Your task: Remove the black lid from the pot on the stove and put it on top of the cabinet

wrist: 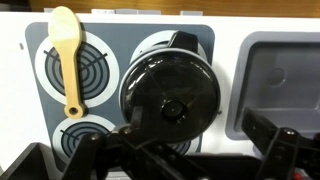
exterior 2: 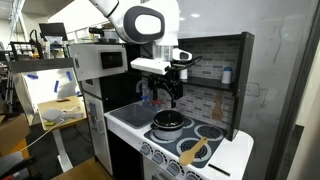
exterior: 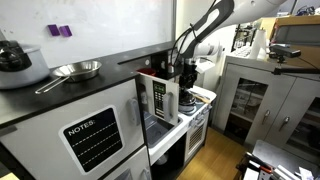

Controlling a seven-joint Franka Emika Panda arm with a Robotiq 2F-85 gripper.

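Arm reaches down over the stove [exterior 2: 126, 116], gripper [exterior 2: 166, 99] pointing straight down just above the black lid [wrist: 170, 88]. Jaws spread wide, holding nothing.

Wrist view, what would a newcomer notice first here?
The black lid fills the middle of the wrist view, sitting on the pot on the grey stove top. A yellow spoon lies on the stove top beside it. In an exterior view the hand hangs open above the lid.
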